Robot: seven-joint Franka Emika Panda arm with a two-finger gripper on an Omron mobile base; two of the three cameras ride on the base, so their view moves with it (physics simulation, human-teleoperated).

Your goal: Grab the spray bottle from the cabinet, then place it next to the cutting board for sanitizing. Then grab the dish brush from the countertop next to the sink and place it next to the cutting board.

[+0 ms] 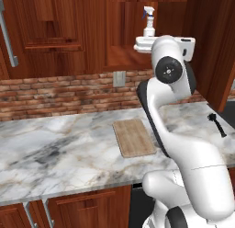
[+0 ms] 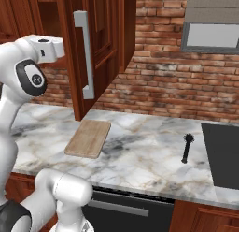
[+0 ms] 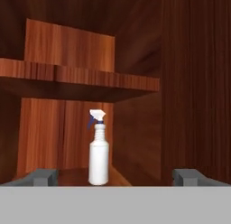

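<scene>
White spray bottle (image 3: 99, 148) upright on cabinet (image 3: 135, 47) shelf, untouched; tool (image 3: 115, 177) spread wide, short of it; first step, reach, in hand; next, advance straight, close on body.

Glossy white rounded arm (image 1: 193, 162) segments with dark round joint caps.

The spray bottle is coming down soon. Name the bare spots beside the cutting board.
Bare marble countertop lies left of the cutting board. The stretch between board and dish brush is bare too. Crowding is up at the cabinet, where the open tool faces the spray bottle.
</scene>
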